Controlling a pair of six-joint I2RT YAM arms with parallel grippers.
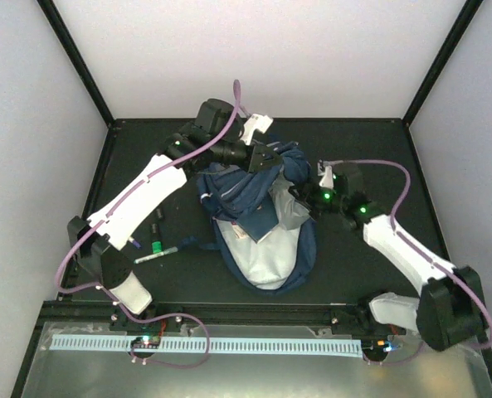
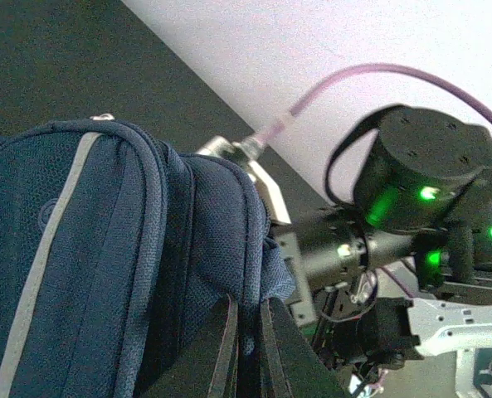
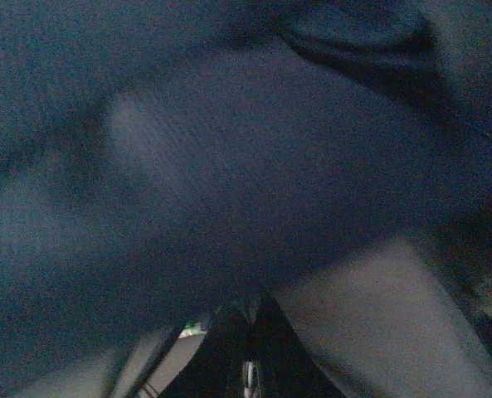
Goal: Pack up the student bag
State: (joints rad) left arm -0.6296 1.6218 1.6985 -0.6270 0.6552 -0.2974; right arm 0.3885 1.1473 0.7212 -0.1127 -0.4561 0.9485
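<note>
The student bag (image 1: 254,203), navy blue with pale grey lining (image 1: 266,253), lies open in the middle of the table. My left gripper (image 1: 272,162) is at its far top edge, shut on a fold of navy fabric (image 2: 247,249); in the left wrist view the gripper (image 2: 247,319) pinches that fold between its fingers. My right gripper (image 1: 299,197) is at the bag's right rim, shut on its fabric. In the right wrist view the gripper (image 3: 247,319) is pressed under dark blue cloth (image 3: 229,166) that fills the frame.
A pen (image 1: 157,257), a green-capped item (image 1: 156,245) and a small dark object (image 1: 154,227) lie left of the bag. Black frame posts stand at the table's corners. The right arm's joint (image 2: 420,174) is close beside the left gripper.
</note>
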